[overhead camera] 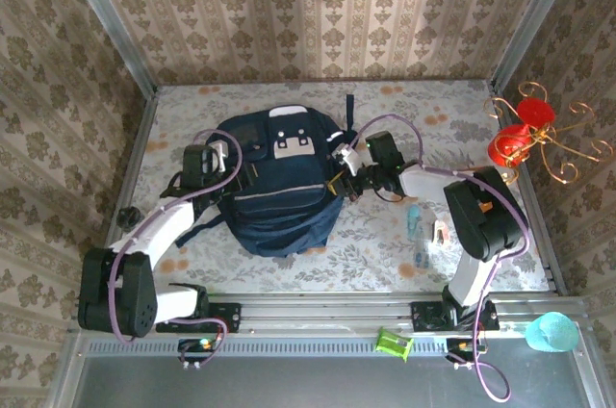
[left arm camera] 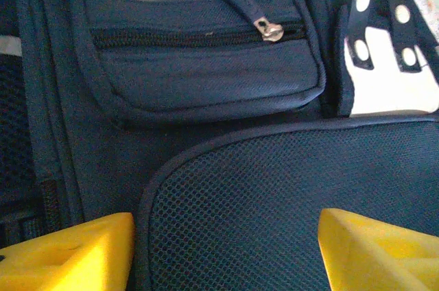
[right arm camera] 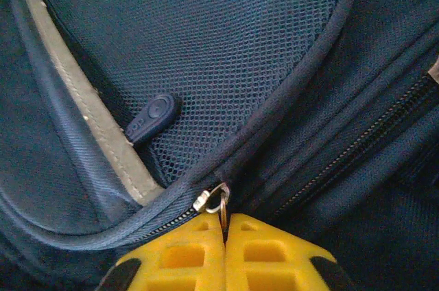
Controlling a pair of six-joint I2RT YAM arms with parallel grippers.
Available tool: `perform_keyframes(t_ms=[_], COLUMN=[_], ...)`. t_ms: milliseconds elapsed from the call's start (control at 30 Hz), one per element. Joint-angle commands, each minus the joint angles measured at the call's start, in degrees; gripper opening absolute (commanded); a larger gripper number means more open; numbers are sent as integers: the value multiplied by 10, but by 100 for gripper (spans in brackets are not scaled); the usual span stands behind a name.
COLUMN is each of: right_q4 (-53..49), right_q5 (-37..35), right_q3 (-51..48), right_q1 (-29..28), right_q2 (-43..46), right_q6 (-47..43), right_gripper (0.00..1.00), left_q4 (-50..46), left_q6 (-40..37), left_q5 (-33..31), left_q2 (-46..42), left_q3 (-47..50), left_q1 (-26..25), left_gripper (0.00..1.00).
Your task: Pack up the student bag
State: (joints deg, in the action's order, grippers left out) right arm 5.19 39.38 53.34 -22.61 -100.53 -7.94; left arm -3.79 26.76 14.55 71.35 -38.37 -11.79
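pinching the zip ring (right arm camera: 217, 200) at its tips, right hand (right arm camera: 225, 221) is pressed together; left hand (left arm camera: 226, 250) spread; student bag (right arm camera: 206, 44) looks soft, limp.

Student bag (overhead camera: 279, 187): middle of the table (overhead camera: 385, 110).
My left pincer (left arm camera: 226, 246): over the bag's left side.
My right pincer (right arm camera: 225, 233): at the bag's right side, on its zip pull (right arm camera: 218, 200).

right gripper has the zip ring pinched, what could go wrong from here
The right gripper pinches only the edge of the thin zip ring; a pull may slip it free. The left gripper hangs open over the student bag, not pinning it, so the bag might drag instead of the zip sliding.
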Motion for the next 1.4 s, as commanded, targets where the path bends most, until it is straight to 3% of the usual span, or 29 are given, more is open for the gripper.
perform_keyframes(t_ms=[0, 233, 433, 633, 1000, 1100, 1367], right_q4=[28, 48, -9, -60, -126, -134, -155], right_q5=[-11, -28, -51, -57, -92, -91, -74], right_q3=[-25, -53, -34, -18, 40, 51, 51], right_q1=[0, -4, -15, -17, -16, -16, -18], right_q2=[42, 87, 103, 114, 87, 83, 96], right_q6=[27, 70, 107, 137, 136, 128, 112], right_gripper=[3, 0, 0, 0, 0, 0, 0], left_q4=[0, 19, 70, -34, -90, -90, -51], left_q6=[-22, -113, -355, -472, -515, -508, -486], left_q5=[-4, -42, 13, 26, 34, -3, -8], left_q2=[-29, -61, -70, -29, -18, 3, 30], left_q3=[-14, -24, -1, -43, -40, -48, -49], left_q1=[1, -70, -197, -251, -256, -250, -240], left_gripper=[71, 71, 76, 72, 69, 58, 28])
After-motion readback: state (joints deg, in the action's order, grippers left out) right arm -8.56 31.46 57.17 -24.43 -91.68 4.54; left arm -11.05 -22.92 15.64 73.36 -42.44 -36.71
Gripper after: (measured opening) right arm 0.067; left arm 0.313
